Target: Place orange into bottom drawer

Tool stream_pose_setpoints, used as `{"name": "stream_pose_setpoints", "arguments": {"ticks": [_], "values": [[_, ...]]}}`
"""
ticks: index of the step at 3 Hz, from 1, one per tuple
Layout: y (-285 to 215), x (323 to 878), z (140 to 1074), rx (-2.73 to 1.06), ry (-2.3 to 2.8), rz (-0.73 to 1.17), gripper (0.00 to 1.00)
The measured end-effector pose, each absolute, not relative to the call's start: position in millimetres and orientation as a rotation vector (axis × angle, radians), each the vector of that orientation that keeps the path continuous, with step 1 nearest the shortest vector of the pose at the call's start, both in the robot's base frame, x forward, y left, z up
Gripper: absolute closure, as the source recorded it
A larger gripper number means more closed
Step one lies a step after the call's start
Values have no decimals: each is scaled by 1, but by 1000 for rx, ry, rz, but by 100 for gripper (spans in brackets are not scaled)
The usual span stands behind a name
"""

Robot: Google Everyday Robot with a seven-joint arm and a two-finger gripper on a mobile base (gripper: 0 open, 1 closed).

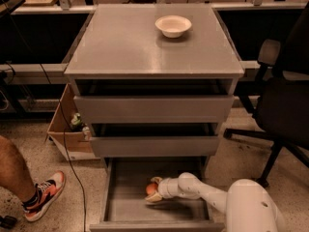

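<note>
The orange (151,190) is low inside the open bottom drawer (126,191), near the middle of its grey floor. My gripper (154,191) reaches into the drawer from the right on its white arm (207,195). Its fingers (155,198) are open around the orange, one above and one below. I cannot tell whether the orange rests on the floor or is just above it. The two wider drawers above are partly pulled out.
A white bowl (173,25) sits on the cabinet top (145,47). A black office chair (285,105) stands to the right. A person's leg and sneaker (42,195) are at the left, by a cardboard box (67,139) and a cable.
</note>
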State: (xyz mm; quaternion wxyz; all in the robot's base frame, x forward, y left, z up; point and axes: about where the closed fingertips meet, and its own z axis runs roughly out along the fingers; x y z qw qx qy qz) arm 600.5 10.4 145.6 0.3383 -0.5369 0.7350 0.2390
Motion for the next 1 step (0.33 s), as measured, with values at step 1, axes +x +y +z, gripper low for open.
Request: {"name": "stream_pose_setpoints", "arguments": {"ticks": [1], "values": [[10,601,146,-1399,1915,623,0]]}}
